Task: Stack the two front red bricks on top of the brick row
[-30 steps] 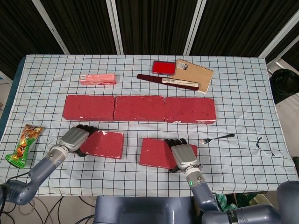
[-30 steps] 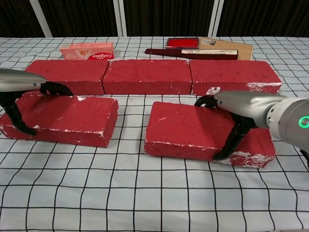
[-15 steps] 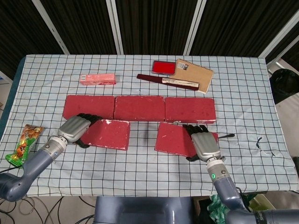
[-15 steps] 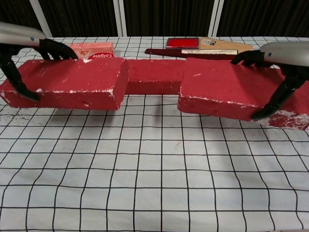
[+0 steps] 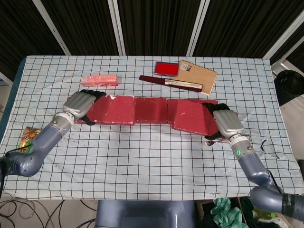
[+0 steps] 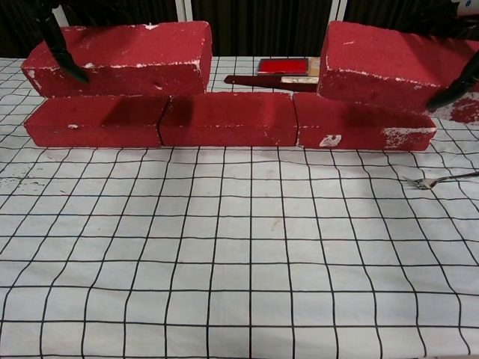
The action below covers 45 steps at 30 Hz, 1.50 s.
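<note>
You have both bricks lifted over the brick row [image 6: 224, 118]: your left robot hand [image 5: 80, 104] grips the left brick [image 6: 120, 48] above the row's left end, your right robot hand [image 5: 227, 123] grips the right brick [image 6: 382, 63], tilted over its right end. Next, level and lower them onto the row

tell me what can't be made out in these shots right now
- Whether the left brick and right brick touch the brick row: chest view is too shallow, head view looks straight down.
- Left hand and right hand: cut off by the chest view's top edge.
- Snack packet: partly behind the left arm.
</note>
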Tool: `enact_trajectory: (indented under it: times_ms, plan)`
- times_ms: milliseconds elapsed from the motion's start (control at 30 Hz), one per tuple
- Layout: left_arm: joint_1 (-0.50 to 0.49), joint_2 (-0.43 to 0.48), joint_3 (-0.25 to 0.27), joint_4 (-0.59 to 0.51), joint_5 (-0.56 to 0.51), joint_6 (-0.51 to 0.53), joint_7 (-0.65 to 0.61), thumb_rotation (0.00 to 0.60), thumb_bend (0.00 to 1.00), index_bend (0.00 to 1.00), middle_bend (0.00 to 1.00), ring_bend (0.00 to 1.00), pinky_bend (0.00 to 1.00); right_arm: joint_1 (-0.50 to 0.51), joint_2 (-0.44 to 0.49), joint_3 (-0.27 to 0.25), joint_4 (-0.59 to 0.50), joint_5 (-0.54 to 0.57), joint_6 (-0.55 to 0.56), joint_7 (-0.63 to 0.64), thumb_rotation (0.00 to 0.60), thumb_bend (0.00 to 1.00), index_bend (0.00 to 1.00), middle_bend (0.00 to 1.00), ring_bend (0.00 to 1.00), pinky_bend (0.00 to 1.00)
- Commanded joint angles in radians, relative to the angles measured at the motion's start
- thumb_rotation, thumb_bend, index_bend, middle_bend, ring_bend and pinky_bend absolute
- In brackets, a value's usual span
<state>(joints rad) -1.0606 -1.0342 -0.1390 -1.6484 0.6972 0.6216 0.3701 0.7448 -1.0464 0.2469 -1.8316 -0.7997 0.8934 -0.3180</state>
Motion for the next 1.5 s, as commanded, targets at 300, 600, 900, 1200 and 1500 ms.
enact_trajectory:
  times_ms: [300, 600, 900, 1200, 1500]
  plan:
    - [-0.098, -0.133, 0.006, 0.261, -0.076, -0.133, -0.051, 0.600, 0.23, 0.20, 0.22, 0.12, 0.18, 0.228, -0.074, 0.019, 0.336, 0.018, -0.342, 0.039, 0.600, 0.19, 0.20, 0.26, 0.21, 0.09]
    - [-0.104, -0.160, 0.002, 0.335, -0.041, -0.182, -0.120, 0.600, 0.23, 0.20, 0.22, 0.11, 0.17, 0.345, -0.180, -0.010, 0.456, 0.070, -0.409, 0.031, 0.600, 0.19, 0.20, 0.26, 0.21, 0.09]
    - [-0.099, -0.173, 0.023, 0.348, 0.016, -0.203, -0.155, 0.600, 0.22, 0.20, 0.22, 0.11, 0.17, 0.437, -0.267, -0.043, 0.546, 0.139, -0.446, 0.041, 0.600, 0.19, 0.20, 0.26, 0.21, 0.09]
    - [-0.095, -0.189, 0.038, 0.366, 0.047, -0.196, -0.183, 0.600, 0.22, 0.20, 0.22, 0.11, 0.17, 0.482, -0.310, -0.069, 0.582, 0.201, -0.389, 0.036, 0.600, 0.19, 0.20, 0.26, 0.21, 0.09]
    - [-0.096, -0.202, 0.041, 0.385, 0.068, -0.198, -0.208, 0.600, 0.22, 0.20, 0.21, 0.11, 0.17, 0.512, -0.335, -0.091, 0.601, 0.236, -0.382, 0.027, 0.600, 0.19, 0.20, 0.26, 0.21, 0.09]
